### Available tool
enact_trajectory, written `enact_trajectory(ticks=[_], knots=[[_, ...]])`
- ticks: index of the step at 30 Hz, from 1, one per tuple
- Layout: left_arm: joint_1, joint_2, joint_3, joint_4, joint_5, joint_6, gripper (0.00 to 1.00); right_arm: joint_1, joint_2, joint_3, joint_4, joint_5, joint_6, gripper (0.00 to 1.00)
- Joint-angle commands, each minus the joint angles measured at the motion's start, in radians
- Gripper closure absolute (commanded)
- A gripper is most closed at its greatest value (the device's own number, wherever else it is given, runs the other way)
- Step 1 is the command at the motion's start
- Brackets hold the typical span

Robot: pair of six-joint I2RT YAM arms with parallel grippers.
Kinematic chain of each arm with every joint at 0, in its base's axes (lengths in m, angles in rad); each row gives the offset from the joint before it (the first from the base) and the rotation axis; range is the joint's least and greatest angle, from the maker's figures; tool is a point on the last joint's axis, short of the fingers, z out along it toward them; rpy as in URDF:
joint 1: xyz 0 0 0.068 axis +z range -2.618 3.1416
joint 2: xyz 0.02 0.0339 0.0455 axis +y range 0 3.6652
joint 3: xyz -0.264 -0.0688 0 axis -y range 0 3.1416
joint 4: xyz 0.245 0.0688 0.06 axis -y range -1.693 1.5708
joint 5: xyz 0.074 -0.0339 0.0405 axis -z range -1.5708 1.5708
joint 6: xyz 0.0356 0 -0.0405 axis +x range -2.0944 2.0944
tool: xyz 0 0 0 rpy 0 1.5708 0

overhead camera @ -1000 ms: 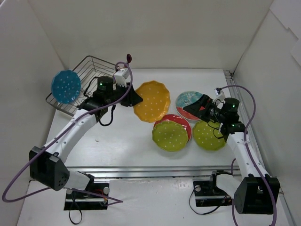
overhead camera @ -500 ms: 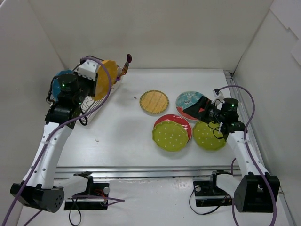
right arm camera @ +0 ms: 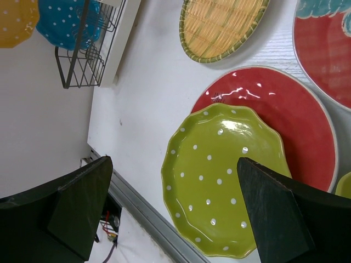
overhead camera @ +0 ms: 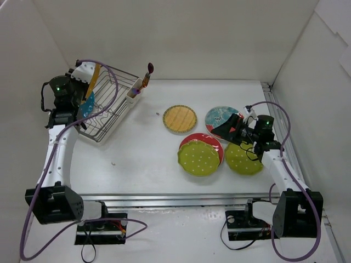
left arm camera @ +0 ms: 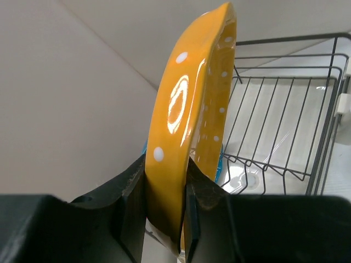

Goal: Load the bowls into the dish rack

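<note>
**Mia:** What does the left arm (overhead camera: pixel 57 153) have?

**Tom:** The left jaws are pinched tight on the rim of the orange bowl (left arm camera: pixel 192 109). The bowl stands on its edge, up over the dish rack (overhead camera: pixel 112 112).

**Mia:** Where is the rack?

**Tom:** At the far left corner of the table (overhead camera: pixel 142 161). A blue bowl (overhead camera: pixel 88 104) with white dots is inside it, tipped up, right beside the orange one. A little white cup (overhead camera: pixel 133 94) sits at the rack's corner.

**Mia:** And the right arm (overhead camera: pixel 279 167)?

**Tom:** The right jaws are spread wide and hold nothing. They hang over the bowls near the right edge of the table.

**Mia:** Which bowls lie there?

**Tom:** A tan woven bowl (overhead camera: pixel 179 118) and a red-and-teal bowl (overhead camera: pixel 218 115). A green bowl (overhead camera: pixel 198 158) lies on top of a red bowl (overhead camera: pixel 211 139). The second green bowl (overhead camera: pixel 241 159) is just beside them. All lie flat on the table.
</note>
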Motion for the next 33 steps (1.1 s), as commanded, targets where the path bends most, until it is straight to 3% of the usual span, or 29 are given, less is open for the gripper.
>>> enact_trajectory(ticks=[1, 9, 33], knots=[[0.038, 0.009, 0.076, 0.287, 0.079, 0.097, 1.0, -0.008, 0.011, -0.012, 0.128, -0.056, 0.034, 0.06], [0.147, 0.122, 0.13, 0.31, 0.23, 0.097, 1.0, -0.005, 0.024, -0.049, 0.171, -0.055, 0.043, 0.06], [0.26, 0.28, 0.099, 0.324, 0.371, 0.123, 1.0, -0.004, 0.063, -0.06, 0.202, -0.078, 0.058, 0.07]])
